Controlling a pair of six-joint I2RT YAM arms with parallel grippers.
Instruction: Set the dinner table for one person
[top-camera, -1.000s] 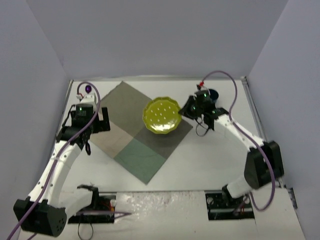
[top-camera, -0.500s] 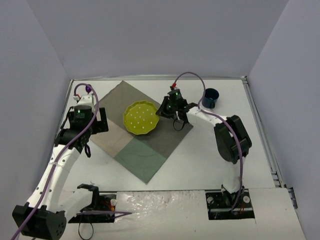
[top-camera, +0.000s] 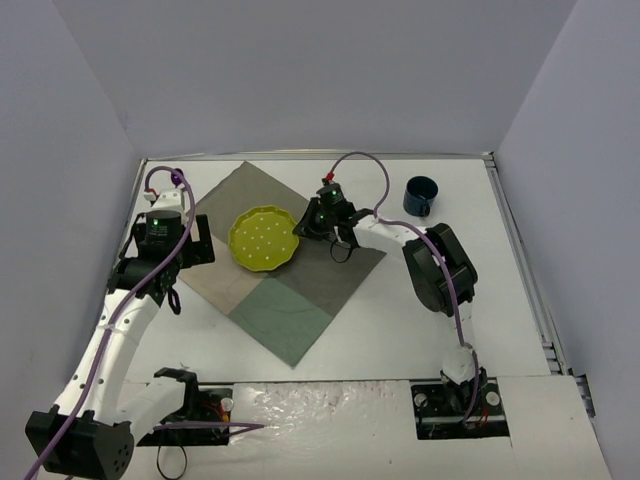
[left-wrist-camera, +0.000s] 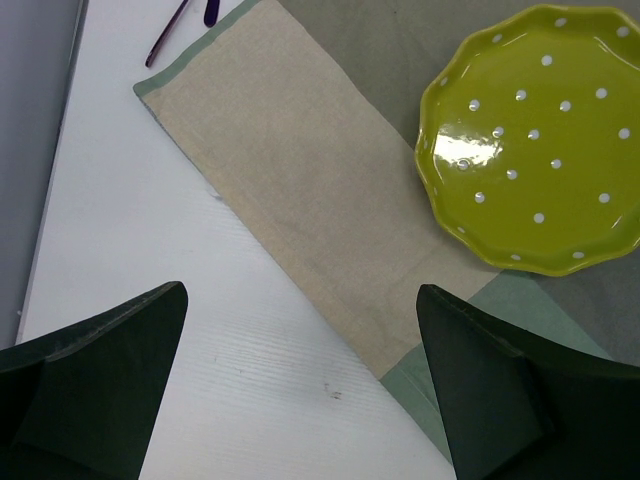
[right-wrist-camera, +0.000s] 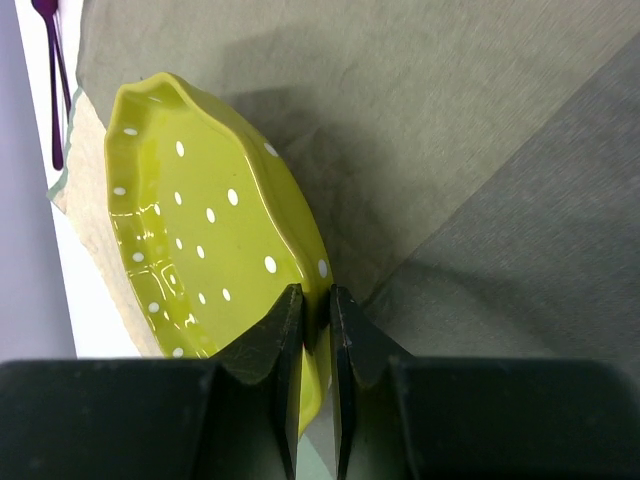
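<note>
A yellow-green plate (top-camera: 263, 238) with white dots and a wavy rim sits over the patchwork cloth (top-camera: 300, 300) on the white dinner table (top-camera: 420, 330). My right gripper (top-camera: 303, 230) is shut on the plate's right rim; in the right wrist view its jaws (right-wrist-camera: 315, 300) pinch the rim of the plate (right-wrist-camera: 200, 230). I cannot tell whether the plate is lifted off the cloth. My left gripper (top-camera: 185, 255) is open and empty, above the cloth's left edge. In the left wrist view the left gripper (left-wrist-camera: 300, 295) has the plate (left-wrist-camera: 540, 140) ahead to the right.
A dark blue cup (top-camera: 421, 195) stands at the back right of the table. Purple cutlery (left-wrist-camera: 165, 35) lies off the cloth's far left corner and also shows in the right wrist view (right-wrist-camera: 52, 80). Grey walls enclose the table.
</note>
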